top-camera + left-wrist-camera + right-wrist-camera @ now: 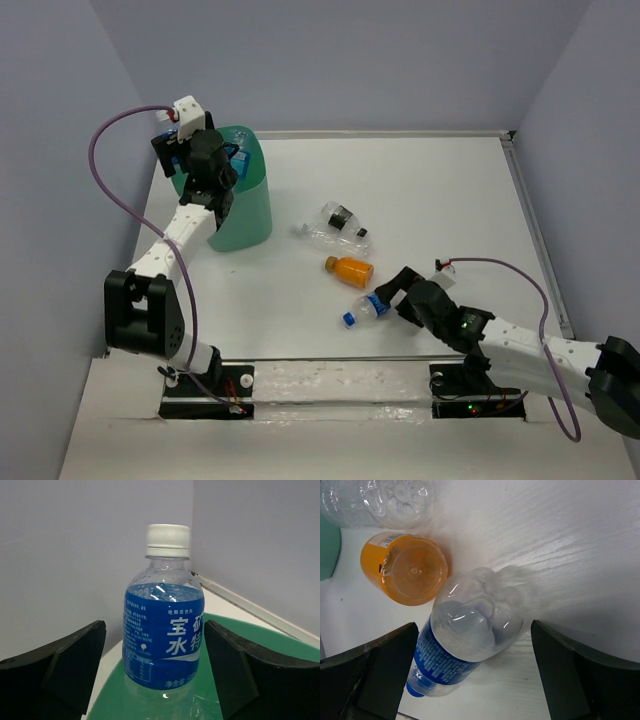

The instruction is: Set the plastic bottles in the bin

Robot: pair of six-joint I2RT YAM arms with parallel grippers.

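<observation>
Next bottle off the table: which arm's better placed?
Right: the right hand, open, straddles the blue-label bottle on the table; the left hand is over the bin, another bottle between its fingers.

Pale lavender-grey walls (350, 60), white tabletop (420, 190)

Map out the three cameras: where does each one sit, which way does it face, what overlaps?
Top external: above and behind the bases, looking down on the table; both arms show.
Left wrist: over the bin, facing a white-capped bottle between the fingers of the open left gripper.
Right wrist: facing down at a blue-capped bottle and the orange bottle; the open right gripper straddles the former.
Shared: top and right wrist both show the orange bottle; top and left wrist, the bin.
</observation>
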